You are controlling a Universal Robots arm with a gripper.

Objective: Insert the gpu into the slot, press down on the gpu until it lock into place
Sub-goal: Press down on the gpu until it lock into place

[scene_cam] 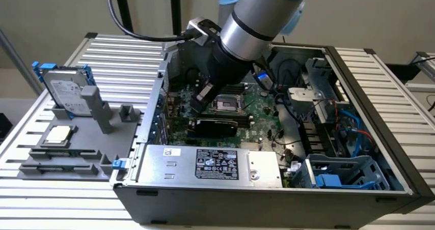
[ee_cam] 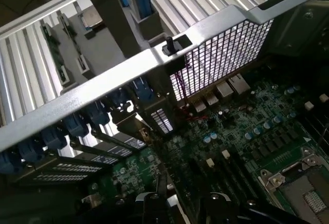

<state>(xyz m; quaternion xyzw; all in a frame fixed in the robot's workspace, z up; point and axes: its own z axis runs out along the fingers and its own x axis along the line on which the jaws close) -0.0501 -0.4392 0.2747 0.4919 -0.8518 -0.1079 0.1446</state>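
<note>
silver arm (scene_cam: 262, 16), pale-blue joint caps, black cable (scene_cam: 126, 29)

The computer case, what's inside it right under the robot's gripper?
Inside the computer case, the gripper hangs over the green motherboard, just above the gpu, a black card lying across the board. The slot beneath the card is covered.

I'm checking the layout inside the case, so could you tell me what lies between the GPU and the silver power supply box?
In the exterior view, a narrow strip of green motherboard separates the gpu from the power supply box; nothing else sits there.
</note>
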